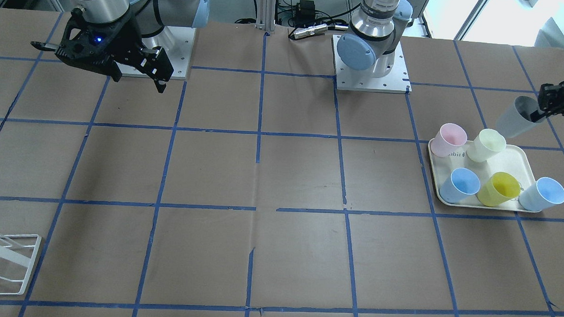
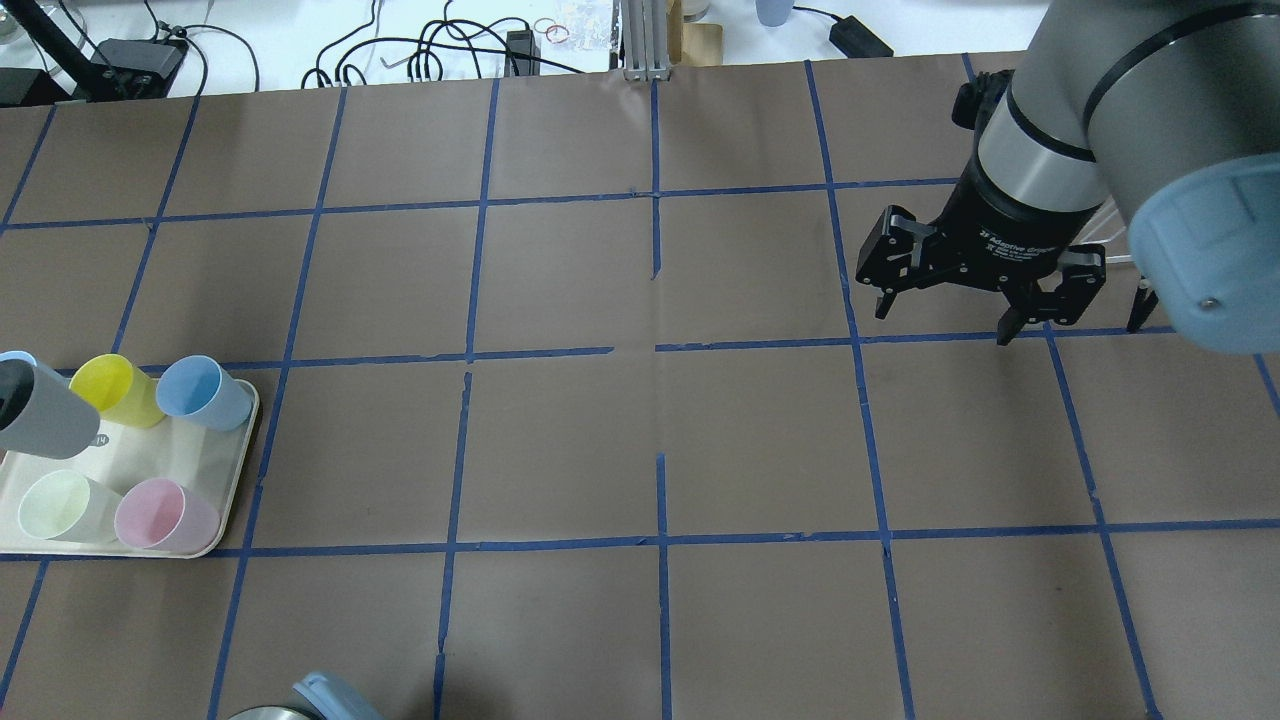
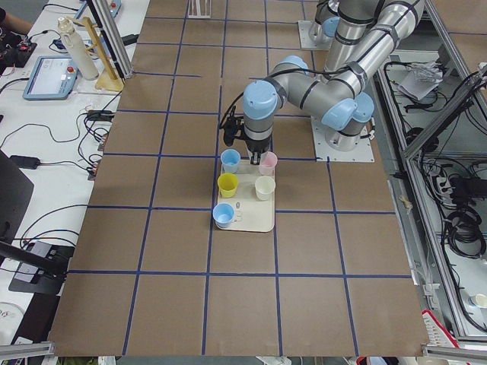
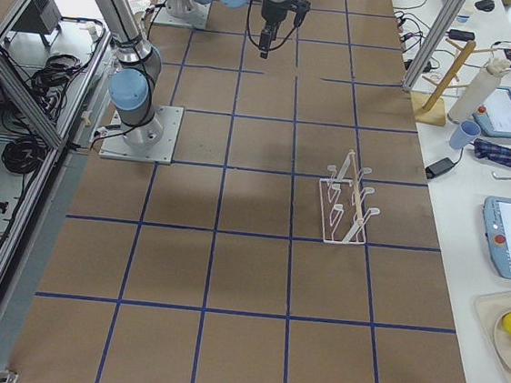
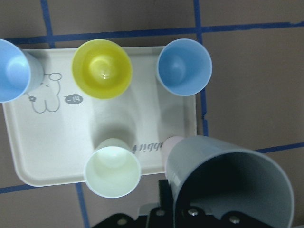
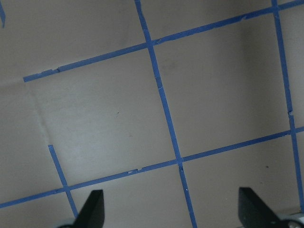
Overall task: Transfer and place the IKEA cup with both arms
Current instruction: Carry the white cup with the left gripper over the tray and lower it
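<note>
The pale grey IKEA cup (image 1: 517,119) hangs tilted in the air just above the back edge of the cream tray (image 1: 529,162). My left gripper (image 1: 540,112) is shut on its rim, one finger inside the cup. The left wrist view shows the cup (image 5: 228,185) close up, above the tray (image 5: 28,156). In the overhead view the cup (image 2: 45,415) is at the far left edge. My right gripper (image 2: 945,322) is open and empty, hovering over bare table on the other side; it also shows in the front view (image 1: 97,65).
On the tray stand a pink cup (image 1: 448,140), a pale green-cream cup (image 1: 486,144), a yellow cup (image 1: 499,188) and two light blue cups (image 1: 460,184). A white wire rack (image 1: 6,261) sits on the table on my right side.
</note>
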Robot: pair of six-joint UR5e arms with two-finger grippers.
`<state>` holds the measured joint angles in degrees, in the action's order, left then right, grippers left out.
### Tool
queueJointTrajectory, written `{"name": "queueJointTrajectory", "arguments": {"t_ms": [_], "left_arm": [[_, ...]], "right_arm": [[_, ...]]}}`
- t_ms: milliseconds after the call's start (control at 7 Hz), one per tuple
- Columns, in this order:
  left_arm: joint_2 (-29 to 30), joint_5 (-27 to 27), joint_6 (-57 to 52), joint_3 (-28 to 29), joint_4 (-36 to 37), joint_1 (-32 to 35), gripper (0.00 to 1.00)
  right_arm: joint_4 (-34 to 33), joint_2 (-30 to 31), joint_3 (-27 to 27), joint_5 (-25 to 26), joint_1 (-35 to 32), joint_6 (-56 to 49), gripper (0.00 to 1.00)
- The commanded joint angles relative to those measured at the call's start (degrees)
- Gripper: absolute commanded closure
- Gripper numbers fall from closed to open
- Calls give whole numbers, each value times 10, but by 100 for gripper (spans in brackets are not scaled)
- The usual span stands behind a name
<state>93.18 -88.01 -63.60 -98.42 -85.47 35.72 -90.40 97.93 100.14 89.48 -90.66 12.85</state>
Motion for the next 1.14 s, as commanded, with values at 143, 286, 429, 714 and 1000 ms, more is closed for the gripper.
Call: {"name": "queueJointTrajectory", "arguments": {"t_ms": [143, 286, 429, 714, 1000], "left_arm": [[98, -6, -128, 15, 93, -73, 100], [126, -1, -133, 12, 114, -74, 100], [147, 1, -153, 9, 142, -77, 100], [182, 2, -173, 9, 165, -91, 100], [196, 3, -173, 10, 169, -91, 100]], "right_arm": [[0, 9, -1, 2, 7, -23, 0], [3, 11, -2, 3, 16, -27, 0], [3, 10, -2, 3, 21, -29, 0], [0, 11, -1, 3, 21, -25, 0], [6, 10, -1, 1, 21, -26, 0]]}}
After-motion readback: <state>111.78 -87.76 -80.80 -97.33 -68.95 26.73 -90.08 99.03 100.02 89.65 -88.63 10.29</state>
